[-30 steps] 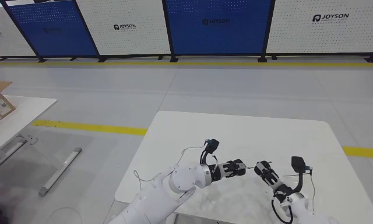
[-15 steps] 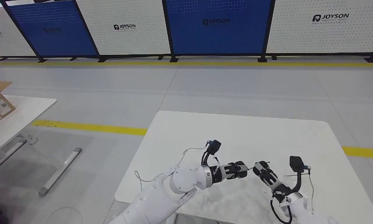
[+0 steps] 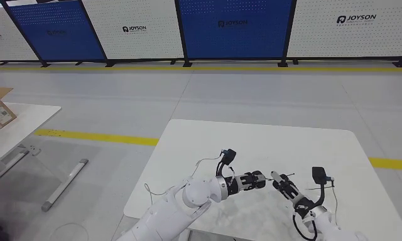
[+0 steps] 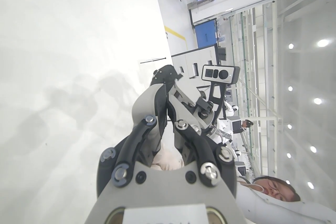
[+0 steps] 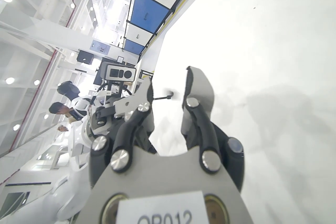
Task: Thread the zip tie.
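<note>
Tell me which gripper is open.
The right gripper: its fingers stand apart. The left gripper is the other one, shut on the zip tie.

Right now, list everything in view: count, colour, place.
zip ties: two, black, one above the table, gripped by the left gripper, head between the fingers of the right gripper, the other on the table by the right arm
table: one, white, under both arms
second table: one, white, left edge of the top view
partition panels: several, blue and white, along the back
floor stripes: two, yellow, one by the panels, one behind the table
left gripper: one, grey and black, shut
right gripper: one, grey and black, open, facing the left one
</note>
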Tool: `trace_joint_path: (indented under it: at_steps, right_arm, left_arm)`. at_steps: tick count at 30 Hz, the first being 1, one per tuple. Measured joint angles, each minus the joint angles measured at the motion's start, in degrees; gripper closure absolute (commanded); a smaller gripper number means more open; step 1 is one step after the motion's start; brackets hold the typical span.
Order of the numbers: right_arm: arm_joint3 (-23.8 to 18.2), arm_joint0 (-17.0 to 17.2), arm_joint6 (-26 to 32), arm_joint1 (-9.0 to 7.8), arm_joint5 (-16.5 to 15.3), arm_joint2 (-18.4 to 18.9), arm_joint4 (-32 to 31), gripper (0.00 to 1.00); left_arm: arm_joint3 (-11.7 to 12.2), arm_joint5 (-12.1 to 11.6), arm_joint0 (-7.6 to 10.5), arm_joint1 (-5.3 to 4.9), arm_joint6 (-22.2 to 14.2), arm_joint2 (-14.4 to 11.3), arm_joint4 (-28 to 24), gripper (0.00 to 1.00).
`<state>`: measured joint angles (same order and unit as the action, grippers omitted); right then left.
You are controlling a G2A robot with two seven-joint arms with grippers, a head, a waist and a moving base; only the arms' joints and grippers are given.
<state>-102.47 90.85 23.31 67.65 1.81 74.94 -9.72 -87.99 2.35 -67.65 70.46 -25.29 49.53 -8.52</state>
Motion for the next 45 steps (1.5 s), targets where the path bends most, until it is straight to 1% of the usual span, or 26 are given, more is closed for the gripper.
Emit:
trace_joint_path:
  at_steps: [3, 7, 10, 33, 36, 39, 42, 45]
  right_arm:
    - [-0.12, 0.31, -0.02, -0.04, -0.45, 0.43, 0.62, 0.00]
    - [-0.08, 0.92, -0.35, -0.09, -1.00, 1.25, 1.65, 0.00]
    - [0.02, 1.13, -0.53, -0.10, -1.14, 1.65, 2.42, 0.00]
    - [0.22, 1.14, -0.87, -0.09, -1.31, 1.57, 2.11, 0.00]
    - [0.25, 1.72, -0.83, -0.27, -2.59, 2.26, 0.93, 0.00]
    - [-0.83, 3.34, 0.08, -0.68, -4.52, 4.05, -0.34, 0.00]
    - [-2.14, 5.46, 0.23, -1.10, -6.98, 6.13, -2.26, 0.00]
    - [-3.32, 7.54, -0.82, -1.50, -9.89, 8.35, -4.95, 0.00]
  left_arm:
    - [-0.18, -0.65, -0.47, -0.08, 1.21, 0.98, -0.92, 1.00]
    - [-0.10, -1.85, -1.71, -0.42, 2.27, 2.90, -2.37, 1.00]
    - [-0.36, -2.19, -2.53, -0.64, 2.55, 3.82, -2.65, 1.00]
    - [-0.48, -2.19, -2.65, -0.67, 2.51, 3.87, -2.56, 1.00]
    - [-0.48, -2.19, -2.65, -0.67, 2.51, 3.87, -2.56, 1.00]
    - [-0.48, -2.19, -2.65, -0.67, 2.51, 3.87, -2.56, 1.00]
    - [-0.48, -2.19, -2.65, -0.67, 2.51, 3.87, -2.56, 1.00]
    - [-0.48, -2.19, -2.65, -0.67, 2.51, 3.87, -2.56, 1.00]
